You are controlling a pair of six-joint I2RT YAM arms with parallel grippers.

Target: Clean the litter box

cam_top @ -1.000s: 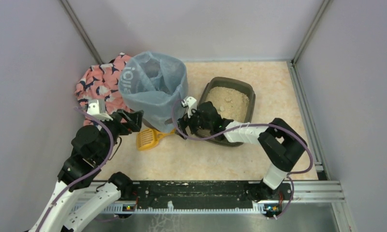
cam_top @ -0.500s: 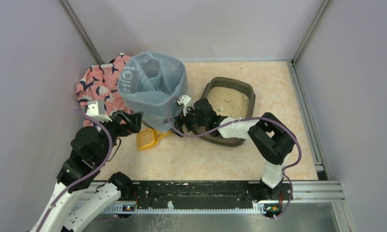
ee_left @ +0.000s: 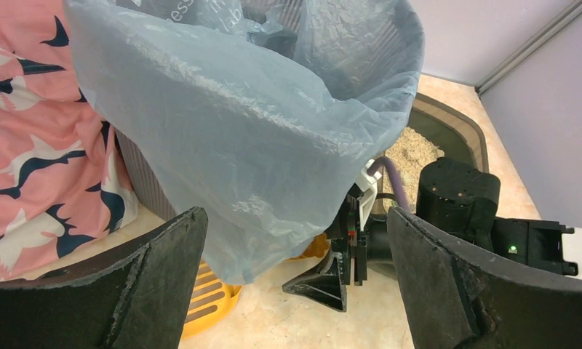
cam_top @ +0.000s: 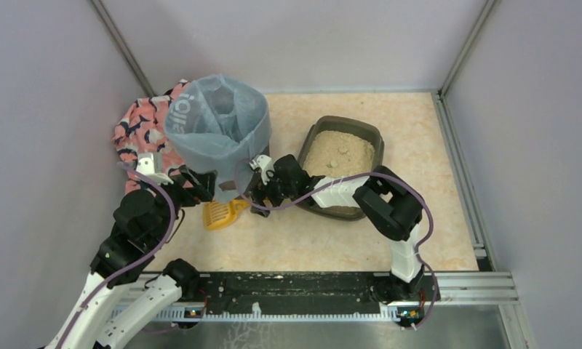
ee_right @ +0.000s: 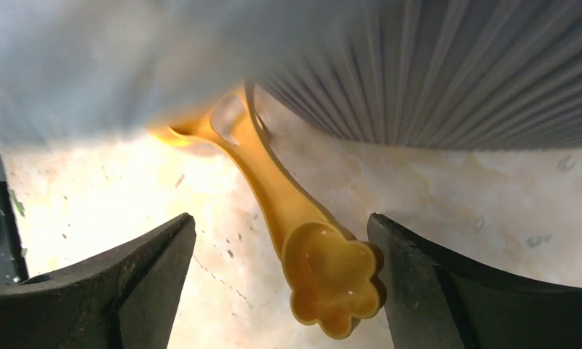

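**Both hands released, right hand straddling the scoop handle**

Top view: the litter box (cam_top: 344,120) is seen on the desk (cam_top: 310,240) at 3 o'clock from centre, with beige litter inside. A bin lined with a blue bag (cam_top: 215,127) is seen at 9 o'clock of it, tilted, with a pink patterned cloth (cam_top: 139,123) behind the bin at 9 o'clock. A yellow scoop (cam_top: 222,213) is lying flat at 6 o'clock of the bin. The left hand (cam_top: 204,185) is held at the bin's near side, fingers spread. The right hand (cam_top: 250,190) is reached across from the litter box's near corner to the bin's foot.

Left wrist view: the left hand (ee_left: 295,218) is released, nothing grasped; the bag is framed between its fingers. The scoop's slotted head is visible at 7 o'clock under the bag, and the litter box at 2 o'clock.

Right wrist view: the right hand (ee_right: 281,218) is released, and the scoop's paw-shaped handle end (ee_right: 332,283) is bracketed by both fingers with a gap on the left side only. The bin's ribbed wall (ee_right: 455,73) is seen at 1 o'clock.
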